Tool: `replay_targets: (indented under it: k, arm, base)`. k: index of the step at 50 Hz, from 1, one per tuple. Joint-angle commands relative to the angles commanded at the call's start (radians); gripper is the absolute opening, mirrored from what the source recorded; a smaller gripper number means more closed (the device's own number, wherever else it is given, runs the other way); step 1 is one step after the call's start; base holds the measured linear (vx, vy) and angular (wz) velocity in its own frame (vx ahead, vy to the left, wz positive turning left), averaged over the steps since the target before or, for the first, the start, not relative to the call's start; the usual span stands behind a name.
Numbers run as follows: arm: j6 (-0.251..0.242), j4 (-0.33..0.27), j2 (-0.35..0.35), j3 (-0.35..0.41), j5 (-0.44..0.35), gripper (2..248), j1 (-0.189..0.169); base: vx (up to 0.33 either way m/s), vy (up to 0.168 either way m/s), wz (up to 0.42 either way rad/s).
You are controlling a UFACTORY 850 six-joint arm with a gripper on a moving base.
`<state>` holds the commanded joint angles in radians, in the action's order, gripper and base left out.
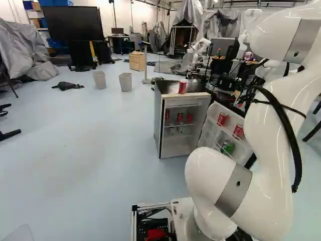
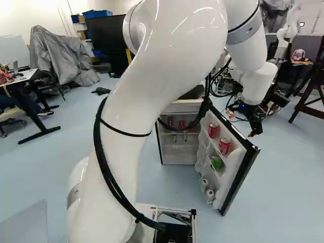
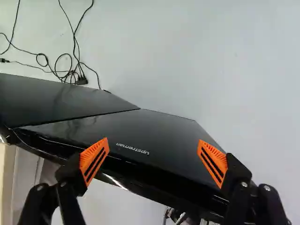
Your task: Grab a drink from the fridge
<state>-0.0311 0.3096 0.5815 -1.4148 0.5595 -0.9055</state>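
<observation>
Open fridge (image 1: 178, 146), door (image 2: 235, 174) swung out, end effector (image 2: 241, 124) beside it.
Its fingers stand wide apart, empty (whether they touch the door, I can't tell); red cans (image 1: 222, 119) sit on the inner shelves and door racks, a green drink (image 1: 227, 147) lower in the door, another red can (image 1: 182, 86) on top.

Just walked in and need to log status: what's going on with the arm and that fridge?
The arm has its gripper at the outer side of the open fridge door, fingers apart and holding nothing; whether they touch the door, I can't tell. No drink is in hand. Red cans stand on an inner shelf of the fridge and in the door racks, with a green item lower in the door. One more red can sits on top.
</observation>
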Motion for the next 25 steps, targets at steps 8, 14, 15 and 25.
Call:
replay_targets:
  k: [8,14,15,25]
  arm:
    - [0.0,0.0,0.005,-0.002,0.005,247,0.0]
    - [0.0,0.0,0.006,-0.002,0.005,247,0.0]
    - [0.0,0.0,0.006,-0.002,0.005,247,0.0]
    - [0.0,0.0,-0.005,0.014,0.005,247,0.003]
  base:
    - [0.0,0.0,0.0]
    - [0.0,0.0,0.0]
    - [0.0,0.0,0.0]
    - [0.0,0.0,0.0]
